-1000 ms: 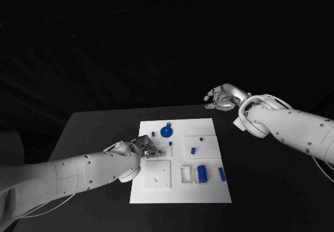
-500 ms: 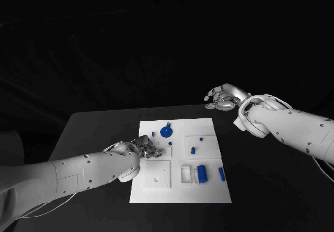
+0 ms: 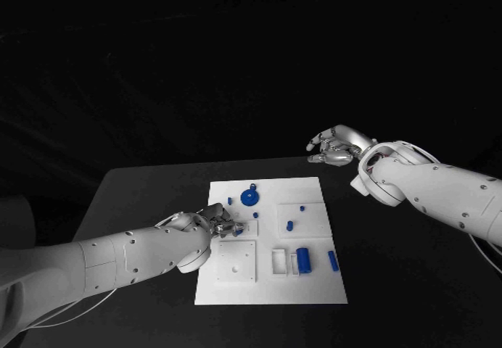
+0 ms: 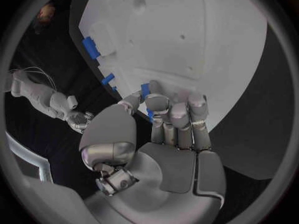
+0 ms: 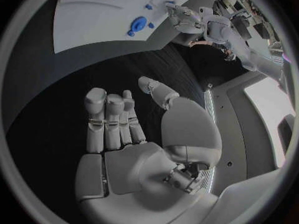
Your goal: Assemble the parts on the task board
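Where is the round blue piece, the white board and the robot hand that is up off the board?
round blue piece [image 3: 249, 197], head view, its middle
white board [image 3: 314, 290], head view, bare near corner
right robot hand [image 3: 335, 147], head view, palm

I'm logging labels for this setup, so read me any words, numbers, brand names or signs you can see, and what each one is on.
None can be read: the task board, its blue parts, the table, the left hand and the right hand show no lettering.

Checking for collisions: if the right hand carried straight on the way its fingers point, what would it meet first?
Judging by the right wrist view, the right hand points over the dark drop toward the table; its edge likely comes first, though height is unclear.
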### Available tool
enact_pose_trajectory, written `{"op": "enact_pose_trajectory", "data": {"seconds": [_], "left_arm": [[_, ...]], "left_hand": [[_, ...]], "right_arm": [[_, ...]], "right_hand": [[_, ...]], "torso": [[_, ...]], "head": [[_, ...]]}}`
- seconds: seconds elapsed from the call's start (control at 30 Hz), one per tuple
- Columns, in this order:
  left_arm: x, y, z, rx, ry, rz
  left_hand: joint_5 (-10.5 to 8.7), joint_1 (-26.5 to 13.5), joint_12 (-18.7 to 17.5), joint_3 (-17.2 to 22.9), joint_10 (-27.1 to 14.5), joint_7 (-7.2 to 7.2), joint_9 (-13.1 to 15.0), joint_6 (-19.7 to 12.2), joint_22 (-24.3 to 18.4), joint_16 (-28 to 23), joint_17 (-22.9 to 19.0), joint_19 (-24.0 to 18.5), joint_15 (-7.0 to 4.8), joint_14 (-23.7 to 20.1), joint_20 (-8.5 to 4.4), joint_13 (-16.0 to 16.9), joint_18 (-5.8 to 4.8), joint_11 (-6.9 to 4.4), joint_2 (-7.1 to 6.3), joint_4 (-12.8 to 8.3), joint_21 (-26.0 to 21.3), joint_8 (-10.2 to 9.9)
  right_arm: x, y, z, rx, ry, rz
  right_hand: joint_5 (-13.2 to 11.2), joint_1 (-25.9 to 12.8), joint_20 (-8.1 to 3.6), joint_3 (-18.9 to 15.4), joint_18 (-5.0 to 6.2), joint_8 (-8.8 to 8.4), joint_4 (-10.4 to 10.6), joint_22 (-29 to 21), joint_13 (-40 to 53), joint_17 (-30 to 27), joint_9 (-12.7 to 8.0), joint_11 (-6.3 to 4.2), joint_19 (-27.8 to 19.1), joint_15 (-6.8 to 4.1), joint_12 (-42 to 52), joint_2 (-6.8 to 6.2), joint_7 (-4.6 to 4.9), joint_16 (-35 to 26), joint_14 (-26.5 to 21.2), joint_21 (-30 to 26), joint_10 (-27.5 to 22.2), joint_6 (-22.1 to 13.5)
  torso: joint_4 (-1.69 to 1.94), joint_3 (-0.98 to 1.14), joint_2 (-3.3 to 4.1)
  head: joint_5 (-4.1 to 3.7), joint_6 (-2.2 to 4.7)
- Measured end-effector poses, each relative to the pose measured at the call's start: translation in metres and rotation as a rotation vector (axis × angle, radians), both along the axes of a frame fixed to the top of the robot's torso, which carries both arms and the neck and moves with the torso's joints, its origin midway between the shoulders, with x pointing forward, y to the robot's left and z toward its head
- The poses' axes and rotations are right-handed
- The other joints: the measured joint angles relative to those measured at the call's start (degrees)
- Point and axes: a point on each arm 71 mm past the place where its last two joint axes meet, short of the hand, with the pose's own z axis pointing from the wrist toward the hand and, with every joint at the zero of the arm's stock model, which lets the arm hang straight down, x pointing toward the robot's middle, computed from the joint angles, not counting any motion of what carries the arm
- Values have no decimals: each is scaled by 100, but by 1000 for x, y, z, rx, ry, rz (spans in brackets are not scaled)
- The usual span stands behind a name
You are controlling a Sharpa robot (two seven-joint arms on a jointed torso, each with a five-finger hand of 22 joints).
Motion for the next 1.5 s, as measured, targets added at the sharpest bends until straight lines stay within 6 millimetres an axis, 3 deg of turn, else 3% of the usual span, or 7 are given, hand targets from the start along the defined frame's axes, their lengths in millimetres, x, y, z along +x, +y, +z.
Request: {"op": "enact_pose_trajectory", "data": {"seconds": [0.07,0.6,0.7,1.17,1.37,1.5], "left_arm": [[0,0,0,-3,2,0],[-1,2,-1,-41,17,9],[-2,6,-1,-65,21,19],[-1,19,1,-212,28,84],[0,25,3,-291,62,116],[3,27,8,-367,92,128]], "left_hand": [[85,25,0,86,-12,9,-8,-9,0,-28,0,0,11,-11,0,0,-3,12,25,-156,0,-27],[-17,253,-52,-9,-43,49,-28,-50,-1,-87,-39,0,45,-40,0,-34,-8,36,10,-252,0,-60],[-302,277,-52,-9,-80,77,-24,-85,-1,-109,-52,0,56,-50,0,-41,-8,22,32,-252,0,-61],[-896,369,-151,-25,-194,110,56,-252,-23,-200,-99,0,91,-118,1,-69,-47,70,124,-268,-82,-96],[-1293,459,-151,-25,-277,143,103,-531,-23,-216,-105,-31,122,-166,32,-74,-60,131,216,-267,-111,-179],[-1394,486,-151,-25,-359,150,139,-626,-23,-216,-105,-82,143,-189,41,-74,-89,153,243,-268,-141,-182]], "right_arm": [[0,0,0,0,0,0],[0,0,-1,-1,3,0],[0,0,-1,-1,4,0],[0,-2,-2,-2,7,-3],[-1,-1,-3,-2,9,2],[-3,2,-3,0,12,11]], "right_hand": [[0,0,0,0,0,0,0,0,0,0,0,0,0,0,0,0,0,0,0,0,0,0],[22,0,0,0,0,0,0,-1,0,-2,0,0,0,0,-2,0,-2,0,0,0,0,2],[22,0,0,0,0,0,0,-1,1,-2,-1,0,0,0,-2,0,-3,0,0,0,0,3],[22,0,0,0,0,0,0,-2,1,-2,4,0,0,0,-3,-1,-10,0,0,0,0,10],[22,1,0,0,0,0,0,-2,2,-3,4,0,0,0,-14,-1,-12,0,0,0,0,13],[22,1,0,0,0,0,0,-3,-3,-3,3,0,0,0,-14,-1,-12,0,0,0,0,14]], "torso": [[0,0,0],[1,-2,4],[1,-2,5],[-2,-5,3],[1,-7,2],[1,-7,1]], "head": [[-3,-1],[-6,-11],[-6,-12],[-35,18],[-42,29],[-45,40]]}}
